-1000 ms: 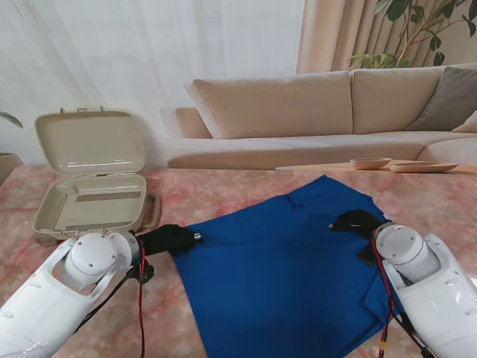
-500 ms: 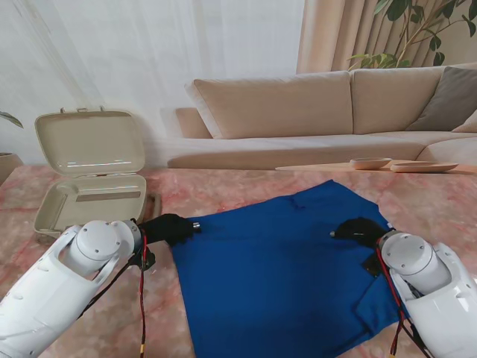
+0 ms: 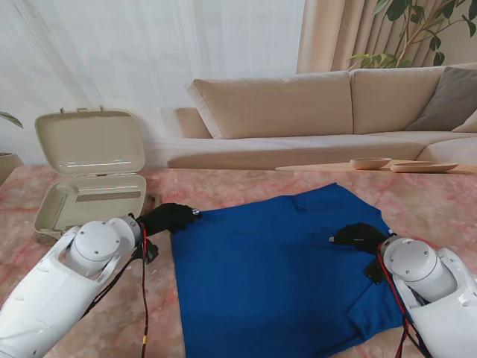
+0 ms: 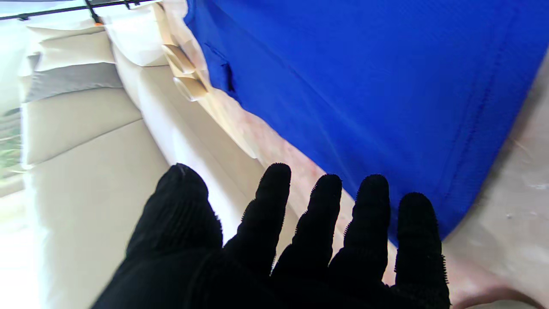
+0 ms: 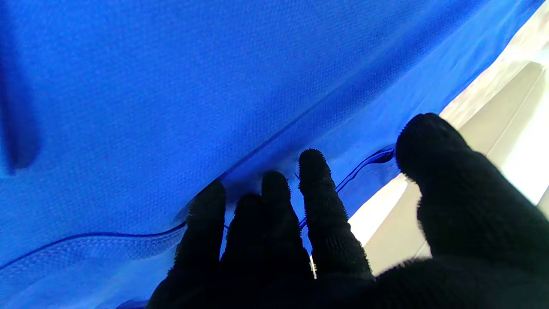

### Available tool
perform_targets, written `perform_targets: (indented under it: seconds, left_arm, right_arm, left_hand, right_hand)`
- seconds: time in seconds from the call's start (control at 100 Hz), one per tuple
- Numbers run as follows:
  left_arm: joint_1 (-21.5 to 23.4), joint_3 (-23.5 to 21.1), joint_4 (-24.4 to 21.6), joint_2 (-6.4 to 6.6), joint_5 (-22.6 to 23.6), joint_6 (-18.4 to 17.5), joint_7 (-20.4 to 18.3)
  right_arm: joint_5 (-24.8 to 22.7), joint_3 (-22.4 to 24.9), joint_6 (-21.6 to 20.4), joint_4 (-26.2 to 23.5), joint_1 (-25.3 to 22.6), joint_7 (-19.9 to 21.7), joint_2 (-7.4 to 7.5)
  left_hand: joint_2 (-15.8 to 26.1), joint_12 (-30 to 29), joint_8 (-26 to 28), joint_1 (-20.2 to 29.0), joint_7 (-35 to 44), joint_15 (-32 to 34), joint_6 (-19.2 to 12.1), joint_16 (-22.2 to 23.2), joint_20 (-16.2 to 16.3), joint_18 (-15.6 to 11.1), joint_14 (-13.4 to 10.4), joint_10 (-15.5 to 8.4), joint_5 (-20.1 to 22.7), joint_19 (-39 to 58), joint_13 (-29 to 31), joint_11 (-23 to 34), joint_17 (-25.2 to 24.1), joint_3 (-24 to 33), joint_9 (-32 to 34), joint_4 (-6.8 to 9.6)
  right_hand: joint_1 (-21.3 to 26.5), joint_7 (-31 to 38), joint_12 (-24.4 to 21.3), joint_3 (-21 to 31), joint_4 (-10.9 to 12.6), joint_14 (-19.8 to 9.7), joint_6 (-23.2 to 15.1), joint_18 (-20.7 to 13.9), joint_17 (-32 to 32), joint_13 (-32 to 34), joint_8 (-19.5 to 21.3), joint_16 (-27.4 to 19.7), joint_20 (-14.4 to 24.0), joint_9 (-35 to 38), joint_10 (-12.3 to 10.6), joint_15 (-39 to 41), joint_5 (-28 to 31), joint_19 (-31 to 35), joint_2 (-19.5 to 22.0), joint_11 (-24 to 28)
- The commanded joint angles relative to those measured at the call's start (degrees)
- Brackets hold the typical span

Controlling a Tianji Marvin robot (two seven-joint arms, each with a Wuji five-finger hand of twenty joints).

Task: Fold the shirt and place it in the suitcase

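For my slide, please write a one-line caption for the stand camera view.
Two black-gloved hands, left hand and right hand, rest at opposite edges of a blue shirt beside an open beige suitcase.

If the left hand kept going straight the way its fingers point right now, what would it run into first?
Most likely the blue shirt. The left hand is open at the shirt's far left corner, fingers pointing right along its far edge. In the wrist view the fabric lies just past the fingertips, though whether they already touch it is unclear.
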Motion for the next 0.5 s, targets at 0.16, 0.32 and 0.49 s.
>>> perform_targets:
  seconds: [0.16, 0.32, 0.49]
  left_arm:
    - [7.93, -3.4, -10.55, 1.2, 3.15, 0.65, -0.02]
    - [12.9, -5.0, -15.76, 1.83, 3.97, 2.1, -1.09]
    - [15.82, -4.8, -17.59, 2.46, 3.61, 2.1, -3.19]
  right_arm:
    - [0.36, -0.8, -0.39, 0.85, -1.58, 0.06, -0.72]
    - [-0.35, -0.55, -1.3, 0.37, -1.72, -2.07, -1.14]
    - [-1.39, -0.29, -3.17, 0.07, -1.91, -5.39, -1.77]
  left_hand:
    - [0.6, 0.19, -0.2, -0.51, 0.84, -1.44, -0.52, -0.7, -0.27, 0.88, 2.01, -0.68, -0.31, -0.42, -1.03, 1.18, -0.56, -1.18, -0.41, -0.14]
    - [0.99, 0.02, -0.42, -0.55, 0.36, -1.59, -0.29, -0.76, -0.33, 0.93, 2.19, -0.45, -0.57, -0.42, -1.24, 0.7, -0.56, -1.24, -0.64, -0.18]
    - [1.37, -0.11, -0.58, -0.89, -0.19, -1.7, -0.27, -0.77, -0.46, 0.68, 2.28, -0.18, -0.89, -0.6, -1.59, 0.26, -0.71, -1.33, -1.09, -0.19]
  right_hand:
    - [-0.19, -0.61, 0.61, -0.74, 1.87, 8.45, -1.16, 9.51, 1.79, 3.13, -0.06, 1.84, 1.18, 1.67, 4.44, 7.31, 0.44, -0.79, -0.02, 0.82]
    - [-0.92, -0.55, 0.49, 0.37, 1.87, 8.19, -1.54, 9.35, 1.43, 3.07, -0.06, 1.79, 1.12, 1.64, 4.08, 7.14, 0.42, -1.04, -0.55, 0.49]
    - [-1.59, -0.38, 0.48, 1.85, 1.78, 7.59, -1.79, 8.72, 0.77, 2.35, -0.03, 1.62, 0.81, 1.26, 3.61, 6.58, 0.33, -1.9, -1.17, 0.26]
